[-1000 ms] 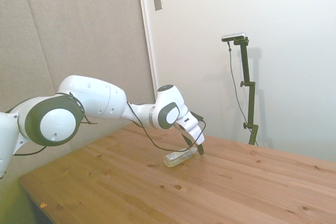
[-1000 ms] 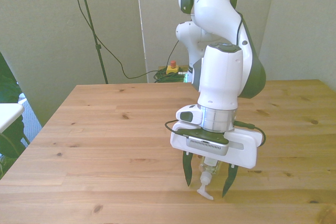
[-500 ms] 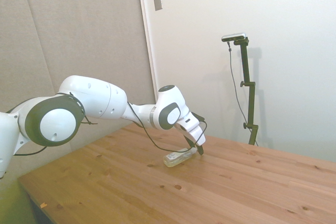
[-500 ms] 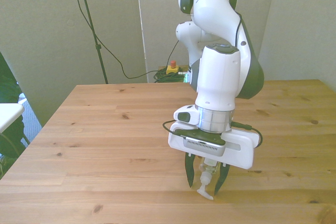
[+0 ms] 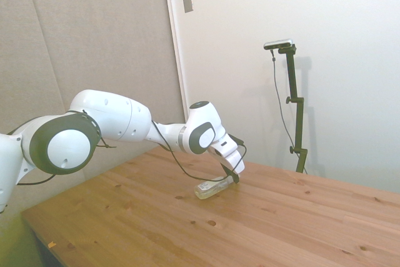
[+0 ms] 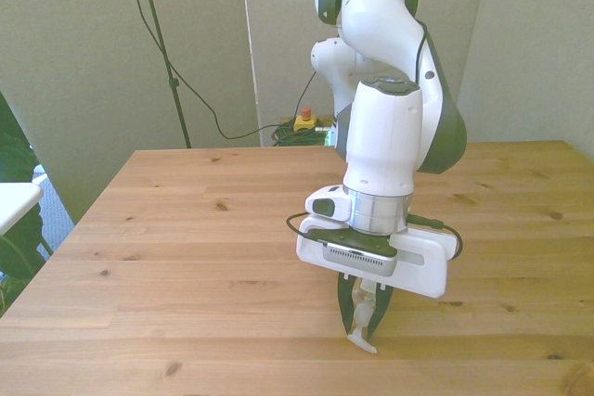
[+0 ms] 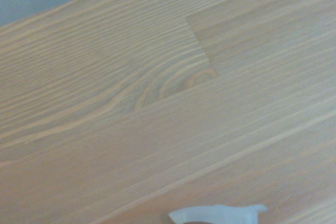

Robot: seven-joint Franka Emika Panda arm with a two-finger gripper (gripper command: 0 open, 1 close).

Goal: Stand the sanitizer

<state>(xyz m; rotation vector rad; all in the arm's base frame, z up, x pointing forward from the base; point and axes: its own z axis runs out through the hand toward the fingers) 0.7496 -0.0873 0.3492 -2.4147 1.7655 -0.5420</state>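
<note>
The sanitizer (image 5: 209,189) is a small clear bottle with yellowish liquid that lies on its side on the wooden table (image 5: 281,229). My gripper (image 5: 233,179) reaches down to its cap end, and the dark fingers have shut on the bottle's neck. In the front view the gripper (image 6: 364,320) pinches the neck, with the sanitizer's white nozzle (image 6: 362,340) sticking out below, close to the table's near edge. In the wrist view only the sanitizer's white nozzle tip (image 7: 218,213) shows, over the wood grain. The bottle's body is hidden behind the hand in the front view.
The wooden table (image 6: 186,229) stretches wide to both sides of the gripper. Its near edge is out of sight below the front view. A yellow box with a red button sits beside the robot base.
The fingers have drawn together from wide open onto the sanitizer's neck. The bottle still lies flat in the same spot.
</note>
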